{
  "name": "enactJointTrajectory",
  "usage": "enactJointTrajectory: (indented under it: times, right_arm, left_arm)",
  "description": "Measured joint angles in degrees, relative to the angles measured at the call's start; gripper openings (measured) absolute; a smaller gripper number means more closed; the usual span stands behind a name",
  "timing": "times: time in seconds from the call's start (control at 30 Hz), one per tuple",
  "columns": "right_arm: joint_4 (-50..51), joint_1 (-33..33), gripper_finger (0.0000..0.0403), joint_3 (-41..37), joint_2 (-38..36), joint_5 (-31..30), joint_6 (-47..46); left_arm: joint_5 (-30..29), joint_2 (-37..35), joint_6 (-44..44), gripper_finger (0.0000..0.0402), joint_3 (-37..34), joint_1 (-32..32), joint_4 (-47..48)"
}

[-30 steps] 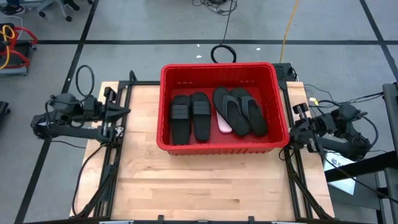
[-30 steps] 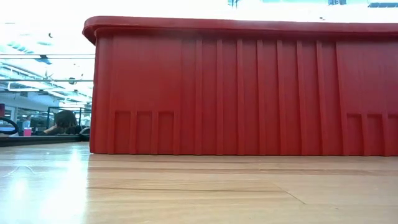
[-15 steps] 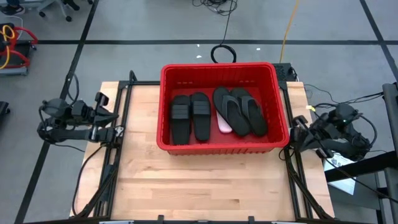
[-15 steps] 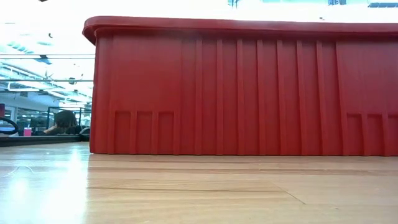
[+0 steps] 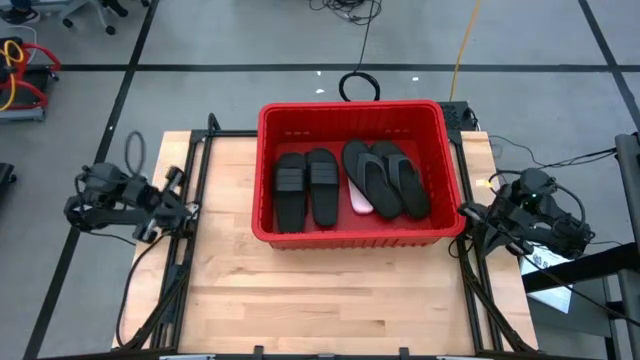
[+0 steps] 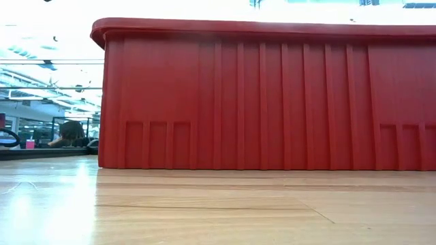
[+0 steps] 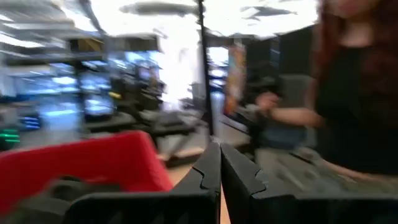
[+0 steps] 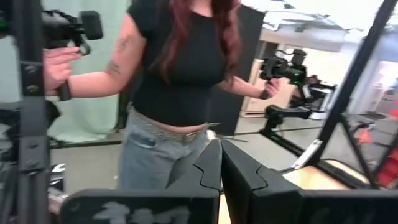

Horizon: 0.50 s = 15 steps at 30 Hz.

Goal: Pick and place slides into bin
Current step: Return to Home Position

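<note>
The wooden table (image 5: 320, 290) carried the bin and had one arm parked off each side edge. Beyond it, the right wrist view showed a person (image 8: 180, 74) in a black top and jeans standing close by, holding a dark handled device in each hand. The left wrist view showed the person only as a blur.

The red bin (image 5: 352, 105) sat on the far middle of the table. In the low view its ribbed wall (image 6: 272, 95) filled most of the picture, resting flat on the wood (image 6: 204, 211).

The left gripper (image 5: 175, 203) hung at the table's left edge, well apart from the bin and holding nothing. In the left wrist view (image 7: 219, 146) its fingers (image 7: 241, 179) were pressed together, with a corner of the bin (image 7: 81, 165) beyond them. The right gripper (image 5: 472, 215) sat at the right edge, near the bin's right wall but not touching it. Its fingers (image 8: 244, 177) were also pressed together and held nothing (image 8: 219, 143).

All the slides in sight lay inside the bin, and five could be told. Two black wide-strap slides (image 5: 307, 188) lay side by side in the left half, lengthwise. Two black flip-flops (image 5: 388, 180) lay in the right half, tilted a little and overlapping. A pink slide (image 5: 360, 203) showed only as a small patch between the two pairs, mostly under the nearer flip-flop.
</note>
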State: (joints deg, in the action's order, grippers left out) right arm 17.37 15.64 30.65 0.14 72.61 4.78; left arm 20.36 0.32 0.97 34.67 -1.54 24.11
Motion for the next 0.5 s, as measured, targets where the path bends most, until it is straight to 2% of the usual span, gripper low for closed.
enactJointTrajectory:
  times: [0.17, 0.37, 0.5]
  right_arm:
    - [0.0, 0.0, 0.0000, -1.8, 0.0, 5.3, -0.5]
    - [0.1, 0.0, 0.0000, -2.2, 0.0, 17.0, -0.9]
    - [0.9, 0.0, 0.0000, -2.2, 0.1, 17.5, -1.3]
  left_arm:
    - [8.2, 0.0, -0.4, 0.0008, -3.9, 0.0, -0.5]
    - [15.1, 0.0, 0.0, 0.0008, -9.0, 0.0, -5.3]
    - [20.1, 0.0, -0.1, 0.0008, -11.8, -0.1, -8.3]
